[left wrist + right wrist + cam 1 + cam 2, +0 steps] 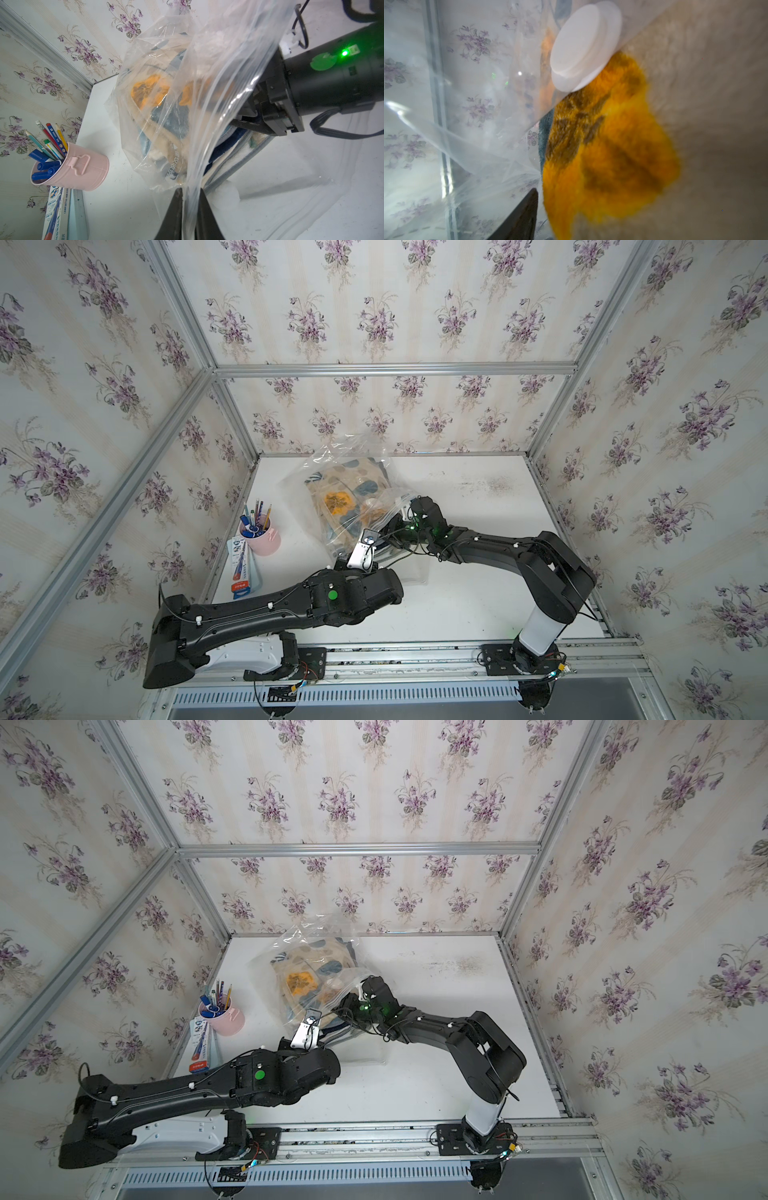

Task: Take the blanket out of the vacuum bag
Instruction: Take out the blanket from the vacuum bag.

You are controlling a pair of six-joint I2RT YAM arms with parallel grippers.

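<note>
Left gripper (190, 199) is right up close, clamped tight on the bag (228, 62) at its near rim, with plastic sandwiched between my fingers. Just past it, my right gripper (239, 117) is poked into the bag's open mouth, right against the blanket (602, 155). Plastic and fleece hide those fingers, so I can't tell how wide they stand. Blanket's inside the bag, its orange patch just beside the white cap (581, 45). Bag sits on the table (478, 593), towards the back wall. Off to my left, clear of it, stands a pink cup (259, 537) of pens.
</note>
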